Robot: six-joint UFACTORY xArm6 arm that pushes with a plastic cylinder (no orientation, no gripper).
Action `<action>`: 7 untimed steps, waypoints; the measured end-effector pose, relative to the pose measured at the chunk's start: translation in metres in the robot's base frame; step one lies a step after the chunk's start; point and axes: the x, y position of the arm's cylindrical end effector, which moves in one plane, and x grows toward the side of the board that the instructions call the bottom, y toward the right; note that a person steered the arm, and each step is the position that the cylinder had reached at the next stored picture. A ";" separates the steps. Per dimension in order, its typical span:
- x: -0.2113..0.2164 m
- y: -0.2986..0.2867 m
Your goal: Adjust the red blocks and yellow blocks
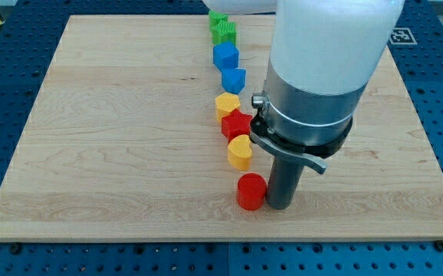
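Eight small blocks are lying in a loose line running from the view's top toward its bottom on the wooden board [114, 115]. The red cylinder [251, 191] is sitting lowest, near the board's bottom edge, its round top facing up. Just above it, a yellow heart-shaped block [239, 152] is standing slightly apart from it. Next up, the red star-shaped block [236, 124] is touching the yellow heart and also the yellow hexagonal block [226, 104] above it. Further up are sitting a blue block with a pointed lower end [233, 79], a blue block [225, 55] whose shape is hard to make out, and two green blocks [223, 32] [217, 18] close together at the board's top edge.

The arm is coming down from the view's top right, its big white body and metal collar hiding part of the board. The dark rod is standing upright, and my tip [278, 205] is resting on the board just beside the red cylinder, on its right, seemingly touching it. There are no fingers here, only the bare rod, holding nothing
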 end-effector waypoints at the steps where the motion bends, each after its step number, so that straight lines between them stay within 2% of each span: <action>1: 0.000 -0.010; 3: 0.000 -0.003; 5: -0.042 0.023; 7: -0.058 0.024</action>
